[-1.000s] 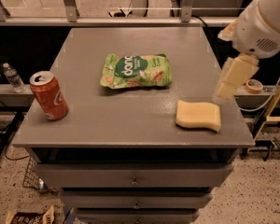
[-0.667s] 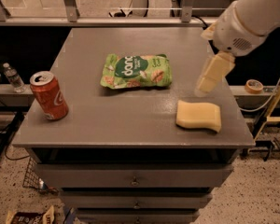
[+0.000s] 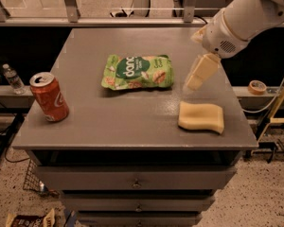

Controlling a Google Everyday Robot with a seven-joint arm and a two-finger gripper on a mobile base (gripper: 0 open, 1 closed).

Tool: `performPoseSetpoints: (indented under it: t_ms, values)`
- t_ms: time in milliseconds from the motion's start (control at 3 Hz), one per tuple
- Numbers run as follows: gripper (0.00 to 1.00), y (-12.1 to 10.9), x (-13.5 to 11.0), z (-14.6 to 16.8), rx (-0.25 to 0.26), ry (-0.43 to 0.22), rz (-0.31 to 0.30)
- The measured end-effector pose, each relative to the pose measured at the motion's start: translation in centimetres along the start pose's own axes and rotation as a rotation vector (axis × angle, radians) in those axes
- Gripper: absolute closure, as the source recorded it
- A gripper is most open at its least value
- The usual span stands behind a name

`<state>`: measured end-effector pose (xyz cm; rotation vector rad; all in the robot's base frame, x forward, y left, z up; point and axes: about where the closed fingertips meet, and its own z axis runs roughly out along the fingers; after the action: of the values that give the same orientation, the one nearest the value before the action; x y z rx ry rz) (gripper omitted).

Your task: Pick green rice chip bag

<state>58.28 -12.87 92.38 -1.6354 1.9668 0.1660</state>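
Note:
The green rice chip bag lies flat on the grey table, slightly left of the middle, with its dark green oval and white lettering facing up. My gripper hangs from the white arm that reaches in from the upper right. It hovers above the table just right of the bag's right edge and holds nothing. It is apart from the bag.
A red soda can stands upright near the table's left front edge. A yellow sponge lies at the right front, just below the gripper. A water bottle stands off the table at left and a tape roll lies at right.
The gripper has moved left and toward the middle of the table, from beyond the right edge to just beside the bag. The bag, can and sponge have not moved.

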Motion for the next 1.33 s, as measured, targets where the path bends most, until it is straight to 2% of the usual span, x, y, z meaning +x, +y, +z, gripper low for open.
performPoseSetpoints:
  t_ms: [333,667,1000,1333]
  values:
    - [0.0,-1.2,-0.6,1.9,-0.004,-0.042,-0.031]
    - [0.0,-3.3,-1.8,5.0,-0.047,-0.089,-0.089]
    - [0.0,-4.7,-3.3,7.7,-0.088,-0.11,-0.138]
    - [0.0,-5.4,-4.3,10.1,-0.121,-0.09,-0.17]
